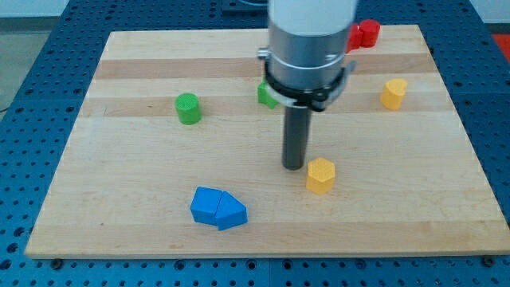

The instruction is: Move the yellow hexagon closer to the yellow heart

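My tip (294, 166) rests on the desk (119, 199) just left of the yellow hexagon (320, 175), holding nothing; the yellow heart (393, 93) lies well apart, up-right of the hexagon.

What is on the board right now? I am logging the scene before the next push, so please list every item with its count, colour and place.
yellow hexagon: 1, yellow, lower middle, just to the view's right of my tip.
yellow heart: 1, yellow, upper right of the board.
green cylinder: 1, green, left of centre.
green block: 1, green, upper middle, partly hidden by the arm; shape unclear.
red blocks: red, top edge, partly hidden; count and shapes unclear.
blue blocks: 2, blue, touching each other, near the view's bottom.
wooden board: 1, light wood, on a blue perforated table.
my tip: 1, dark rod end, close beside the hexagon.
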Robot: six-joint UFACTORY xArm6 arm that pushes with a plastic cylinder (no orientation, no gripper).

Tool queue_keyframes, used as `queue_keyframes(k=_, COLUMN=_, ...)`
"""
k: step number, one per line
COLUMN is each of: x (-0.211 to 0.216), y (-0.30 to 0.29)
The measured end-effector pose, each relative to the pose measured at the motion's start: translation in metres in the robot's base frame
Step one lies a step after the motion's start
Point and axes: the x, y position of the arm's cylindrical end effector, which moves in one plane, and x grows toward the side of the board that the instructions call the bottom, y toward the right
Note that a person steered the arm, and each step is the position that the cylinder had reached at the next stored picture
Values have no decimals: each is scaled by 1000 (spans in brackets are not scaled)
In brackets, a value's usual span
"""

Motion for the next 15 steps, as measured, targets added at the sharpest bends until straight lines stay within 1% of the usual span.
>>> queue_keyframes(k=1, x=15, y=-13)
queue_keyframes(k=2, x=38, y=17)
queue_keyframes(k=3, x=38, y=75)
queue_keyframes(k=4, x=7, y=129)
queue_keyframes(k=5, x=6, y=138)
queue_keyframes(k=6, x=32, y=142)
queue_keyframes(k=7, x=17, y=152)
queue_keyframes(k=8, x=-23, y=152)
queue_keyframes(k=9, x=-22, y=152)
queue_keyframes(k=10, x=4, y=152)
queue_keyframes(k=11, x=7, y=169)
queue_keyframes(k=12, x=-17, y=173)
queue_keyframes(k=14, x=-53, y=173)
queue_keyframes(k=15, x=-60, y=173)
